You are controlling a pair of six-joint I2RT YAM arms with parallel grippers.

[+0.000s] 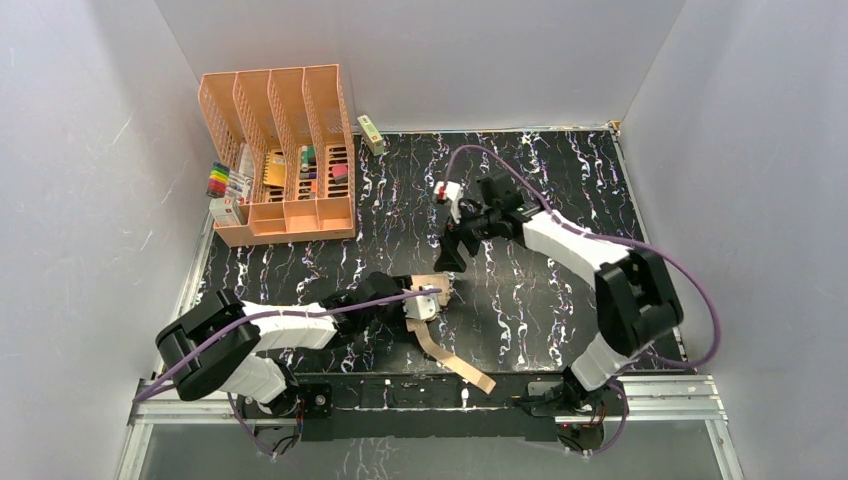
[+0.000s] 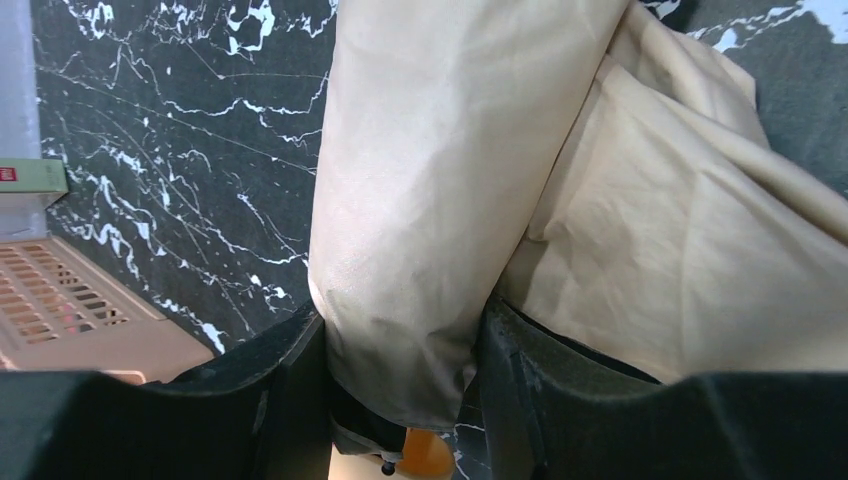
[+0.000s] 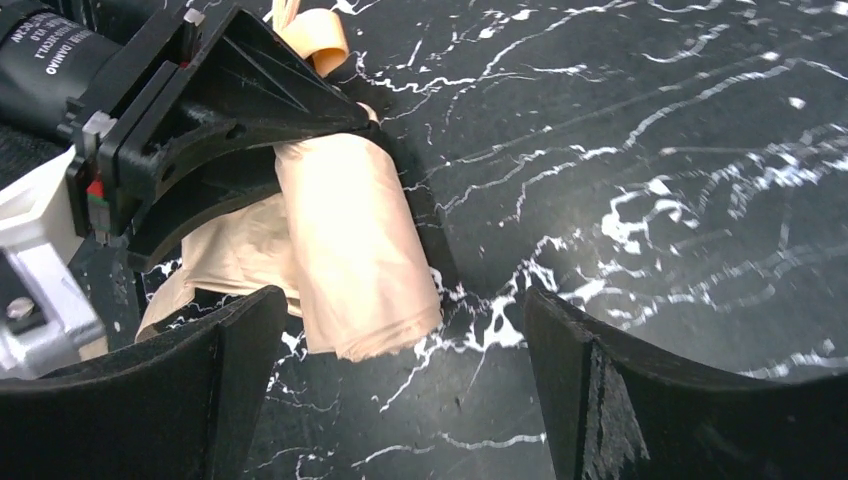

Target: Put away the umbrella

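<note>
The black, white-veined marble-patterned table [image 1: 560, 170] carries everything. The rigid peach-orange slotted plastic desk organizer [image 1: 280, 150] stands well beyond the left jaws and off to their left.

The compact folding umbrella of pale peach-tan fabric [image 2: 430, 180] lies on the table, pinched between the left jaws. The left gripper [image 2: 400, 370] is clamped across a rolled part of the canopy, with both pads pressing cloth. Loose folds spill out to the right of those jaws.

The right gripper [image 3: 400, 400] hovers with its jaws spread wide and nothing between them. The free end of the fabric roll sits just ahead of them, nearer the left-hand finger.

The umbrella's flat tan strap [image 1: 455, 360] trails from behind the left jaws toward the arm bases.

The umbrella looks light, so weight should be no trouble. The cloth is soft and probably slick. It sags and creases where it is squeezed, so a pinch on fabric alone may slide or take only a fold.

Judging by the bundle's shape, there is something stiff inside. The firmest hold would be squarely across the thick rolled section, where the ribs and shaft back the cloth. Loose flaps and the limp strap would make a poorer hold.

The thin ribs could bend under a hard squeeze or a sideways twist, so moderate closing force seems wise. No handle can be told apart with certainty in these views.
</note>
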